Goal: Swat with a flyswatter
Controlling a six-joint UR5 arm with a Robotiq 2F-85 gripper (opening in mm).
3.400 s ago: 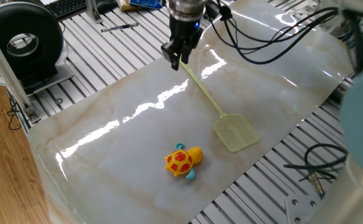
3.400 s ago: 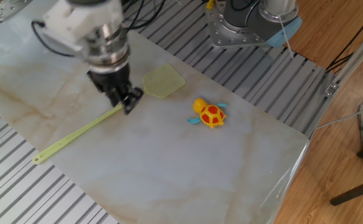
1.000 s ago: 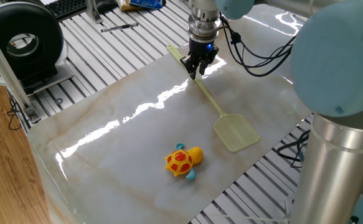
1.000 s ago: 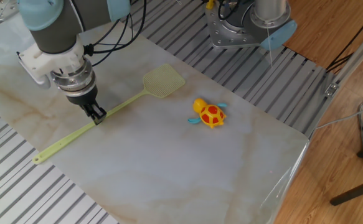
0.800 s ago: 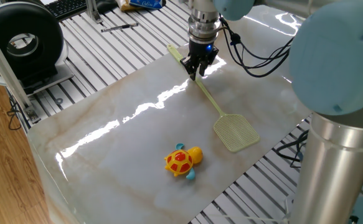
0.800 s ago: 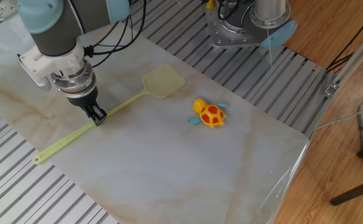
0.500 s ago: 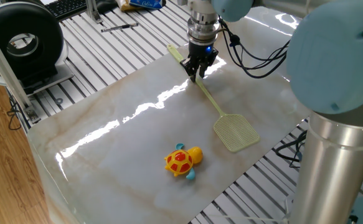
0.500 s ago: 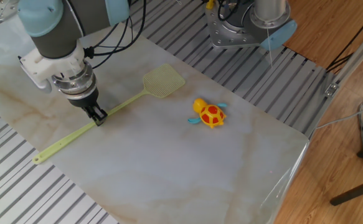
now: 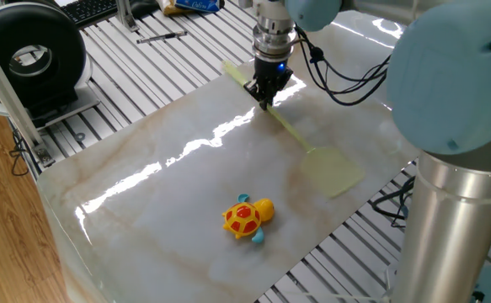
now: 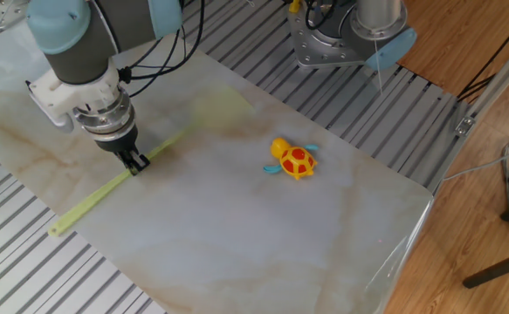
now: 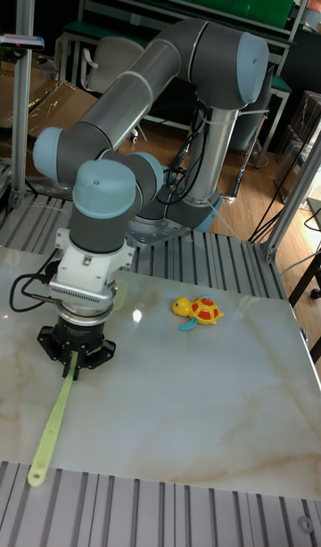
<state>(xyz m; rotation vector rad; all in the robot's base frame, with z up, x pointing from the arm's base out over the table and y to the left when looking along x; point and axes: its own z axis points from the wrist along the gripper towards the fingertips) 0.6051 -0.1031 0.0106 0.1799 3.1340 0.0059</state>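
My gripper [image 9: 266, 98] is shut on the long thin handle of the pale yellow-green flyswatter [image 9: 289, 133], about halfway along it. Its mesh head [image 9: 334, 172] is smeared by motion near the marble sheet's right edge. In the other fixed view the gripper [image 10: 137, 164] pinches the flyswatter [image 10: 99, 199], and the head [image 10: 214, 105] is a faint blur. The tall fixed view has the gripper [image 11: 73, 363] pointing straight down on the handle [image 11: 53, 420]. A yellow and red toy turtle [image 9: 247, 217] [image 10: 293, 160] [image 11: 201, 311] lies apart from the head.
The marble sheet [image 9: 144, 210] lies on a slotted aluminium table [image 9: 119, 59]. A black round device [image 9: 34, 52] and a keyboard [image 9: 92, 8] stand at the far left. The arm's base [image 10: 346, 35] sits beyond the sheet. Loose cables [image 9: 434, 220] lie at the right.
The gripper moved along the handle and shut on it. In the last half second the flyswatter's head has shifted and gone blurry, and the handle's free end has shifted slightly. The turtle is unmoved.
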